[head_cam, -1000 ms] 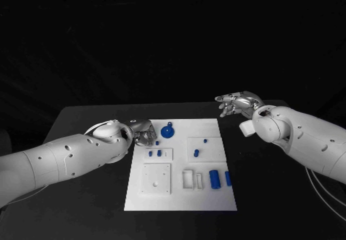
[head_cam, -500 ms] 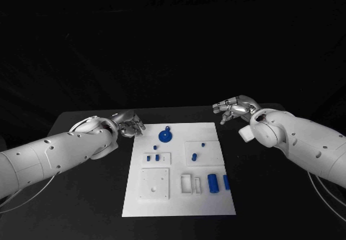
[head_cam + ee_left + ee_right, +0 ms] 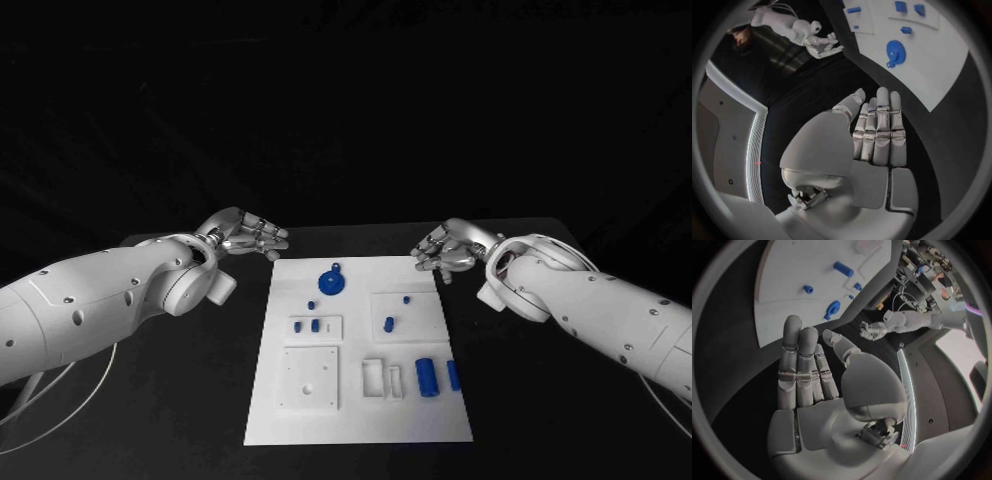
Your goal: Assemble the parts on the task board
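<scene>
The white task board (image 3: 361, 410) lies in the middle of the black table. On its far end rests a round blue part with a tab (image 3: 332, 282), also seen in the left wrist view (image 3: 895, 51) and the right wrist view (image 3: 832, 310). Small blue pegs (image 3: 306, 325) stand in a white block, and two blue cylinders (image 3: 427, 375) lie near the right edge. My left hand (image 3: 248, 235) hovers just off the board's far left corner, fingers straight and holding nothing (image 3: 876, 135). My right hand (image 3: 444, 250) hangs at the far right corner, equally empty (image 3: 804, 370).
White blocks with holes (image 3: 309, 378) and slots (image 3: 381, 378) sit on the board's near half. Bare black table (image 3: 173, 400) runs along both sides of the board. Each wrist view shows the other hand across the board: the right hand (image 3: 820, 42), the left hand (image 3: 870, 330).
The camera has shifted. My left hand has drawn back from the round blue part to beyond the board's far left corner. My right hand has come closer to the far right corner.
</scene>
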Motion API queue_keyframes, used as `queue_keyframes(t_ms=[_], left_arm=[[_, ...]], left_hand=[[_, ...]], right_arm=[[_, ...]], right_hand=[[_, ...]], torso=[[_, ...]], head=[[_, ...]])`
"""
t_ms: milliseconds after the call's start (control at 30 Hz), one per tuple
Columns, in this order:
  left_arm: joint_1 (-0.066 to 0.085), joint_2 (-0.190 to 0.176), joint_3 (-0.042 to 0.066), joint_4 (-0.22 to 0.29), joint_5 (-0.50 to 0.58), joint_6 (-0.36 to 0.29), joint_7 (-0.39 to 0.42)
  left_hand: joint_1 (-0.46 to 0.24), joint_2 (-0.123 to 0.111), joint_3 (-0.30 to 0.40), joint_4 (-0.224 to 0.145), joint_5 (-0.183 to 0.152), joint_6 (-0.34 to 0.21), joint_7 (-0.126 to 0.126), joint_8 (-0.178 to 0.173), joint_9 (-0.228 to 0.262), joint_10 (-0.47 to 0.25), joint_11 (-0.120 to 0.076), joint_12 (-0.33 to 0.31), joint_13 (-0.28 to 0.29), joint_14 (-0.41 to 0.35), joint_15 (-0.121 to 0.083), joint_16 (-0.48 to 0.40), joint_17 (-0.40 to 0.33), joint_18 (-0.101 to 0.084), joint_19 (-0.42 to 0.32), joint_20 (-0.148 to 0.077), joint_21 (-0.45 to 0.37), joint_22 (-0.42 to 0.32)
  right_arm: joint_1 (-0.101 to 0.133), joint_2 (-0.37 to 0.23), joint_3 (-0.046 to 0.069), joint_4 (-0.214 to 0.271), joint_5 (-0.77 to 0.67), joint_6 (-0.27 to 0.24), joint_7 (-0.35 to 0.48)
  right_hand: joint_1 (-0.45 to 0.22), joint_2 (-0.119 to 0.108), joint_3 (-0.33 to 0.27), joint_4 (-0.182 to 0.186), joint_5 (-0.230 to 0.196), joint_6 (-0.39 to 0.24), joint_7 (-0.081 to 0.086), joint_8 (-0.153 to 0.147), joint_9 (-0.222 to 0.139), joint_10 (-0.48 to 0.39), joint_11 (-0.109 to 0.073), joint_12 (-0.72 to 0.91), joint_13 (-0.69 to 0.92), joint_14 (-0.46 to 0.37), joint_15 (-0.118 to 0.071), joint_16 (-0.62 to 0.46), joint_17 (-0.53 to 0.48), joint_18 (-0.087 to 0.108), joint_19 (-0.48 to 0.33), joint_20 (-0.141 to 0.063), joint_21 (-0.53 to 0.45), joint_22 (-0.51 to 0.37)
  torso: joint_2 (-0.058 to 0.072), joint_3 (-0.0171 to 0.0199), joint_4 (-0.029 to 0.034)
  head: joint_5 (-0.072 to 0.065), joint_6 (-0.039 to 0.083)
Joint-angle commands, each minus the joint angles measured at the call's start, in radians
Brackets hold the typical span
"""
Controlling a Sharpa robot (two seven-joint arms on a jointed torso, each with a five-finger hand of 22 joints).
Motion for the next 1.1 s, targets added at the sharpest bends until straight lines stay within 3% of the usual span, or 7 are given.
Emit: queue_keyframes(t_ms=[33,100,333,433,667,767,1100], left_arm=[[0.003,-0.009,0.0,0.024,0.203,0.078,0.066],[0.003,-0.015,0.0,0.036,0.215,0.082,0.068],[0.004,-0.024,-0.001,0.061,0.224,0.079,0.073],[0.004,-0.022,-0.001,0.066,0.223,0.076,0.075],[0.004,-0.016,-0.001,0.072,0.208,0.085,0.074],[0.004,-0.015,-0.001,0.073,0.199,0.091,0.073],[0.004,-0.011,-0.001,0.074,0.19,0.092,0.07]], left_hand=[[-0.013,0.004,0.0,-0.003,0.0,-0.004,0.0,0.003,-0.001,-0.003,0.0,-0.006,-0.001,0.035,-0.001,-0.063,0.0,0.004,0.012,0.002,0.002,-0.048],[-0.015,0.007,-0.009,-0.009,0.001,-0.005,0.0,0.002,-0.001,-0.004,0.0,-0.006,-0.001,0.07,-0.001,-0.132,0.012,0.001,0.023,0.0,0.004,-0.1],[-0.018,0.013,-0.018,-0.013,0.003,-0.006,0.001,0.003,-0.001,0.001,-0.001,-0.006,-0.001,0.086,-0.001,-0.167,0.038,-0.002,0.029,-0.001,0.005,-0.13],[-0.016,0.016,-0.02,-0.016,0.005,-0.006,0.001,0.003,-0.001,0.002,-0.002,-0.006,-0.001,0.091,-0.002,-0.179,0.049,-0.002,0.031,-0.003,0.006,-0.137],[-0.011,0.022,-0.016,-0.023,0.023,-0.007,0.001,0.004,0.0,0.005,-0.003,-0.006,-0.001,0.094,-0.003,-0.189,0.06,-0.003,0.031,-0.005,0.008,-0.135],[-0.013,0.025,-0.012,-0.028,0.055,0.004,-0.002,0.003,0.0,0.01,-0.005,-0.006,-0.001,0.096,-0.004,-0.193,0.062,-0.004,0.024,-0.007,0.013,-0.115],[-0.024,0.025,-0.009,-0.033,0.051,0.0,-0.001,0.003,0.0,0.007,-0.004,-0.006,-0.001,0.098,-0.003,-0.202,0.068,-0.003,0.02,-0.005,0.009,-0.086]], right_arm=[[-0.002,-0.003,-0.012,0.026,-0.238,-0.02,-0.042],[-0.003,-0.003,-0.023,0.04,-0.286,-0.025,-0.061],[-0.006,0.001,-0.063,0.084,-0.41,-0.052,-0.121],[-0.011,0.001,-0.069,0.101,-0.436,-0.057,-0.141],[-0.023,0.005,-0.077,0.132,-0.478,-0.042,-0.196],[-0.027,0.007,-0.078,0.135,-0.485,-0.038,-0.21],[-0.045,0.024,-0.096,0.124,-0.523,-0.038,-0.236]], right_hand=[[0.002,-0.009,-0.011,0.004,-0.011,-0.004,-0.004,-0.004,-0.001,-0.009,0.0,-0.006,-0.001,0.003,0.003,0.007,-0.002,0.01,0.023,0.005,0.004,0.004],[0.008,-0.01,-0.021,0.002,-0.016,-0.005,-0.003,-0.004,-0.001,-0.011,0.001,-0.006,-0.001,0.002,0.003,0.01,-0.005,0.009,0.022,0.005,0.005,0.008],[0.032,-0.036,-0.042,0.003,-0.03,-0.004,-0.003,-0.004,-0.001,0.002,-0.002,-0.006,-0.001,0.004,0.006,0.024,-0.011,0.01,0.024,0.008,0.011,0.018],[0.03,-0.035,-0.027,0.0,-0.032,0.003,-0.003,-0.004,-0.001,0.012,-0.004,-0.006,-0.001,0.002,0.006,0.027,-0.015,0.01,0.022,0.008,0.011,0.021],[0.004,-0.064,0.096,0.006,-0.074,0.023,-0.005,-0.004,-0.001,0.038,-0.009,-0.006,-0.001,-0.001,0.002,0.044,-0.018,0.009,0.021,0.004,0.021,0.041],[-0.002,-0.072,0.116,0.011,-0.073,0.025,-0.005,-0.004,-0.001,0.041,-0.01,-0.006,-0.001,-0.002,0.001,0.049,-0.018,0.009,0.02,0.002,0.024,0.05],[-0.009,-0.085,0.169,0.019,-0.08,0.038,-0.006,-0.004,0.0,0.056,-0.013,-0.006,-0.001,-0.004,-0.001,0.054,-0.018,0.008,0.015,0.0,0.028,0.068]], torso=[[0.0,-0.0022,-0.0007],[0.001,-0.0038,-0.0005],[0.001,-0.0031,0.0015],[0.001,-0.0042,0.001],[0.001,-0.0044,0.0011],[0.001,-0.0033,0.0],[0.002,-0.0057,0.0067]], head=[[-0.001,0.009],[0.0,0.01],[-0.001,0.007],[0.002,0.002],[0.007,-0.005],[0.011,-0.006],[0.011,-0.016]])
